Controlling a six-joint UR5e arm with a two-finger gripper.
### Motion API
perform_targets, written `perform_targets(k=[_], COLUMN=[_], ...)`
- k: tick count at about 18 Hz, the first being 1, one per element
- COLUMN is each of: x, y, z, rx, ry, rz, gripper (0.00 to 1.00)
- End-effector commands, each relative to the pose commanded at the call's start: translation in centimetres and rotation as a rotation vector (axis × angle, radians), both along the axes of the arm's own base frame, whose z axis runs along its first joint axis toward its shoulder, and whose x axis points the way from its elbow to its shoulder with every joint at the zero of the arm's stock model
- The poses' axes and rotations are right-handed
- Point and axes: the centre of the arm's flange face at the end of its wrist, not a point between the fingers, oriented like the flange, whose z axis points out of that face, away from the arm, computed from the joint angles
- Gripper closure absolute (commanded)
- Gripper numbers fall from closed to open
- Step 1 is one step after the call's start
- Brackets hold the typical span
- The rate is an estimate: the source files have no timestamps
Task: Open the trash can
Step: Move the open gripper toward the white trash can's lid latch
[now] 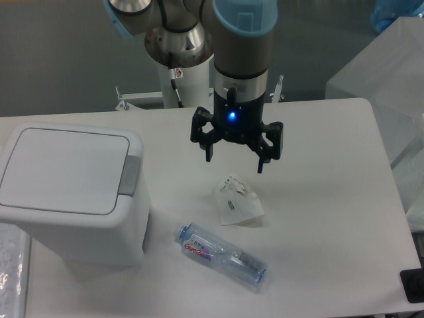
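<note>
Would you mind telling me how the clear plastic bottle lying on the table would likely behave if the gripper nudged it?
The bottle lies on its side, so it would probably roll on the table. It looks empty, so it is likely light and would skid easily. Its thin clear wall may dent if the open gripper squeezed it.

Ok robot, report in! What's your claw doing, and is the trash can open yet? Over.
Gripper open, empty, above table. Trash can lid shut, grey button untouched. Bottle, crumpled wrapper lying clear of it.

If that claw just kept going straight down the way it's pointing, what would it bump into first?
Probably the crumpled white wrapper or the bare table beside it. The open gripper hangs above that spot, though one view leaves depth uncertain. The trash can sits well aside.
</note>
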Motion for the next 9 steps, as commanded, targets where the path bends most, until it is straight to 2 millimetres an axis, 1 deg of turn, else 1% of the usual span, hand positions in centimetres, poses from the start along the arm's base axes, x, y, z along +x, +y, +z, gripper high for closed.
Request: perform_targets(k=[1, 2, 5, 7, 9], x=[-0.1, -0.3, -0.3, 0.2, 1.5], y=[0.1, 0.2, 0.3, 0.8, 2.0], z=[0.1, -0.1, -0.9, 0.3, 1.3], rx=[0.001, 0.004, 0.0, 0.039, 0.08], ry=[0.003, -0.01, -0.03, 0.004, 0.039], rz=[0.002, 0.046, 0.064, 0.041, 0.029], gripper=[0.0, 0.0, 0.0, 0.0, 0.0])
